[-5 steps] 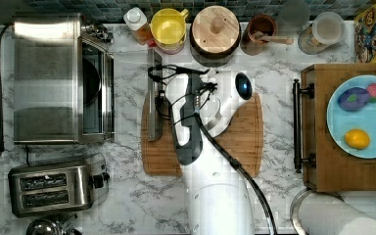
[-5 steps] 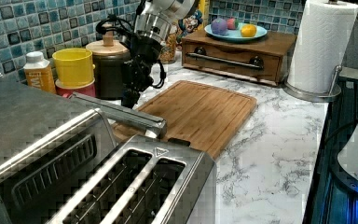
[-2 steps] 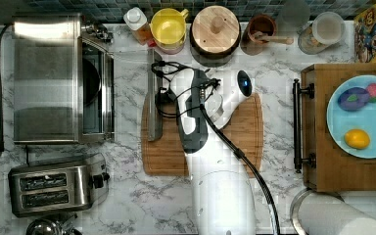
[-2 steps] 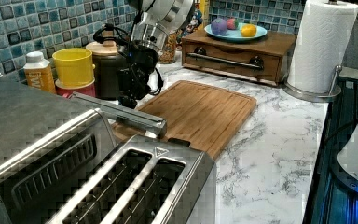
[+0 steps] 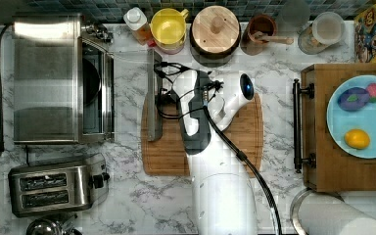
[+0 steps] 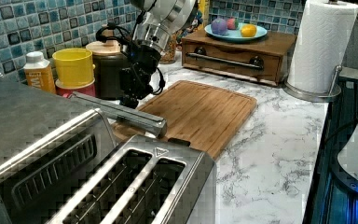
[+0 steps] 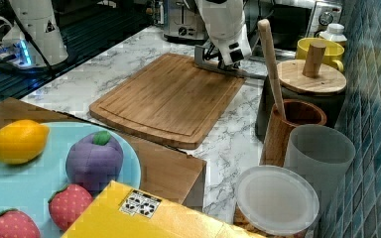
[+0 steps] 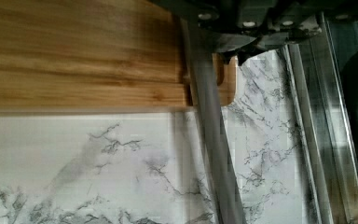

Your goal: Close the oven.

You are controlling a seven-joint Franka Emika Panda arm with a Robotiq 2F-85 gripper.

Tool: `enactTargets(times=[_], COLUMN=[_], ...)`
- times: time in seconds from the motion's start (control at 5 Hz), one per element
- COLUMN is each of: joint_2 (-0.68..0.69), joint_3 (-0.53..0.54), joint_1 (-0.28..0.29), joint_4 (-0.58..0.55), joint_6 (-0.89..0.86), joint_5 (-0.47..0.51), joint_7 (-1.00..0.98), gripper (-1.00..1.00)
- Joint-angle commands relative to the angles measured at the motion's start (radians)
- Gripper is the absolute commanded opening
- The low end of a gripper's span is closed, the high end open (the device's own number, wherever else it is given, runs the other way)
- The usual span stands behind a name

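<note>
The stainless-steel oven (image 5: 46, 78) stands at the top view's left, and its glass door (image 5: 129, 93) hangs dropped open toward the cutting board. The door's long bar handle (image 5: 153, 98) lies over the board's left edge in the top view. My gripper (image 5: 162, 95) points down right beside the handle's far half, on the board side. In the left view the gripper (image 6: 131, 95) sits just behind the handle (image 6: 121, 114), close to it or touching it. The wrist view shows the handle (image 8: 212, 130) running past the gripper (image 8: 235, 49), with the oven's opening (image 8: 335, 116) beyond.
A wooden cutting board (image 5: 240, 147) lies under my arm. A two-slot toaster (image 5: 54, 183) stands beside the oven. A bottle (image 5: 137, 22), yellow cup (image 5: 169, 27) and lidded dark jar (image 5: 215, 32) line the tiled wall. A wooden stand with a fruit plate (image 5: 362, 115) is at the top view's right.
My arm's upper links have swung a little to the top view's right while the gripper stayed by the handle. The door and handle have not visibly moved.
</note>
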Motion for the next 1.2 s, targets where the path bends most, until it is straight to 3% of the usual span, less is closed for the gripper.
enactTargets(times=[0.2, 0.4, 0.8, 1.2], joint_2=[-0.251, -0.280, -0.277, -0.354], joint_3=[0.131, 0.127, 0.141, 0.162], joint_1=[0.153, 0.234, 0.314, 0.337], joint_4=[0.029, 0.018, 0.056, 0.040], joint_6=[-0.011, 0.082, 0.177, 0.229], joint_5=[-0.011, -0.122, -0.445, -0.699], joint_7=[0.091, 0.175, 0.461, 0.693], gripper=[-1.00, -1.00, -1.00, -1.00])
